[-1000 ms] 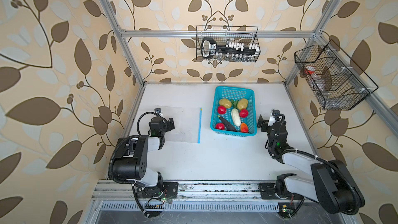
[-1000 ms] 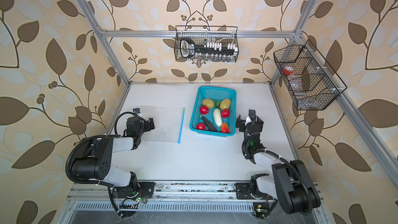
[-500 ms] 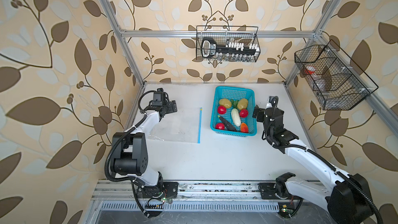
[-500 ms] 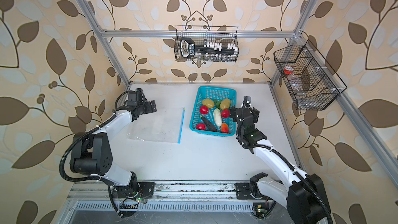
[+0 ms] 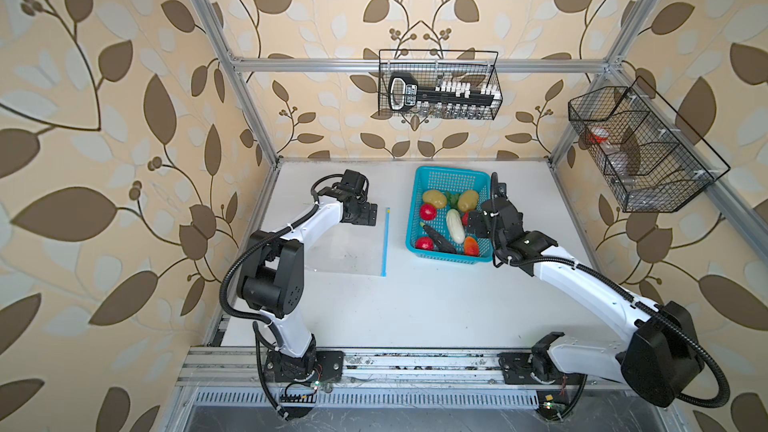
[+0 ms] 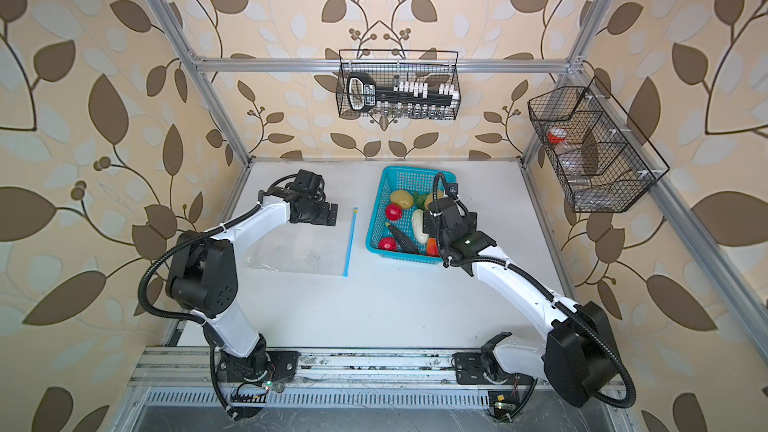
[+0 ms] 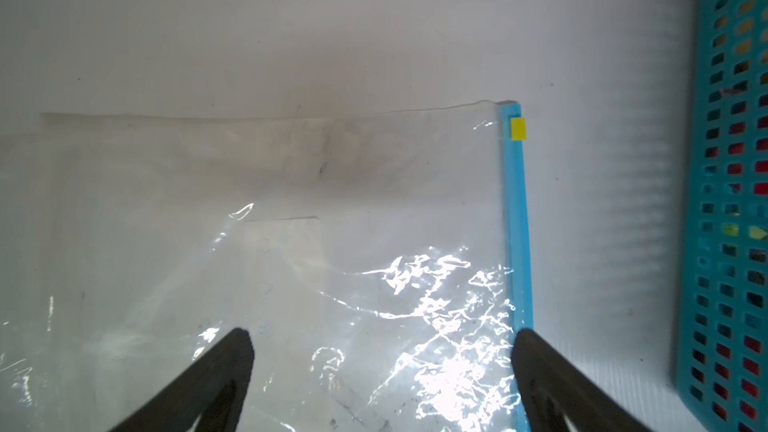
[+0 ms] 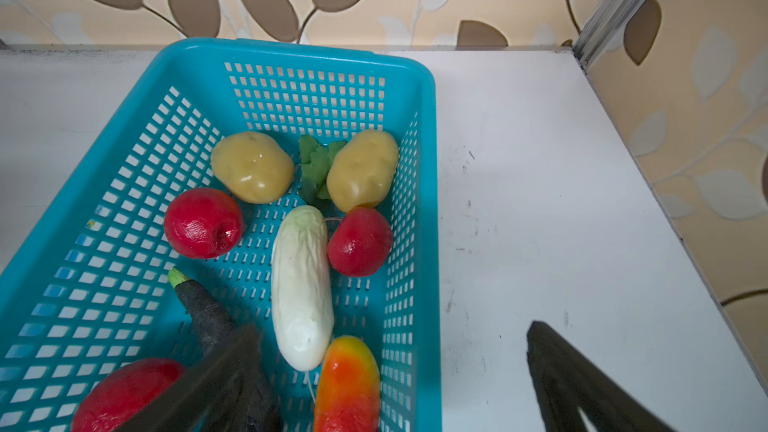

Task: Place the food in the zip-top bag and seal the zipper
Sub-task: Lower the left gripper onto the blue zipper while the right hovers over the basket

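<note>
The clear zip-top bag (image 5: 349,249) (image 7: 291,222) lies flat on the table's left half. Its blue zipper (image 5: 385,241) (image 7: 516,222) faces the basket, with the yellow slider (image 7: 518,129) at one end. My left gripper (image 5: 365,214) (image 7: 380,336) hovers open over the bag's far end, one finger beside the zipper. The food sits in the turquoise basket (image 5: 449,178) (image 8: 303,51): two potatoes (image 8: 252,166), a green leafy piece (image 8: 318,164), tomatoes (image 8: 203,223), cucumber (image 8: 302,284), eggplant (image 8: 203,309), pepper (image 8: 347,384). My right gripper (image 5: 476,224) (image 8: 392,328) is open and empty, straddling the basket's right wall.
A black wire basket (image 5: 438,85) hangs on the back wall and another (image 5: 636,147) on the right wall. Aluminium frame posts stand at the table's back corners. The white table (image 5: 415,305) stretches bare in front of the bag and basket.
Both arms have reached away from the front. The left gripper went to the bag's far end; the right gripper moved over the basket's right side. Both stayed open.
</note>
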Controlling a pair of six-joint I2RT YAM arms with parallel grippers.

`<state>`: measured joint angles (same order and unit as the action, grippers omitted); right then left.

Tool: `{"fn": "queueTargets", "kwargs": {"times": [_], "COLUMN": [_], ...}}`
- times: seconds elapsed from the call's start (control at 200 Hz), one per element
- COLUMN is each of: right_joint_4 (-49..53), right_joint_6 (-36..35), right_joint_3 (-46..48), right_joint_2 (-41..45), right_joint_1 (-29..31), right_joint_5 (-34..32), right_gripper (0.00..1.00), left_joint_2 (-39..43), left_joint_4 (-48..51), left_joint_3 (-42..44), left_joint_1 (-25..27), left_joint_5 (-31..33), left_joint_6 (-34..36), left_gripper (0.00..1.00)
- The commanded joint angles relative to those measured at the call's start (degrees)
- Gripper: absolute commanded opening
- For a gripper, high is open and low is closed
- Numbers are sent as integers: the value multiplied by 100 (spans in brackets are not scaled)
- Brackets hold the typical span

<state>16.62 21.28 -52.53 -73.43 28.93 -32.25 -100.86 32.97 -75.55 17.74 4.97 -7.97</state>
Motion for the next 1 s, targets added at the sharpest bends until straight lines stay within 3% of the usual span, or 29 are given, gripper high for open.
{"fn": "queueTargets", "kwargs": {"times": [0.0,0.1,0.35,0.565,0.995], "right_joint_4": [429,588,834,791,632], "right_joint_6": [260,426,518,544,580], "right_joint_3": [-317,-433,-608,-600,-609], "right_joint_2": [-205,-395,-692,-787,-979], "right_joint_1": [188,305,331,325,328], "right_joint_5": [-3,-261,-146,-50,228], "right_gripper": [100,100,100,100,100], "left_joint_2": [-230,-486,-909,-1369,-1672], "left_joint_4": [519,614,652,803,433], "left_joint_3": [-369,-550,-805,-1141,-1007], "left_joint_1": [261,544,875,924,947], "left_joint_5": [278,520,641,650,819], "left_joint_6": [-164,-170,-181,-100,179], "left_gripper": [99,99,98,93,80]}}
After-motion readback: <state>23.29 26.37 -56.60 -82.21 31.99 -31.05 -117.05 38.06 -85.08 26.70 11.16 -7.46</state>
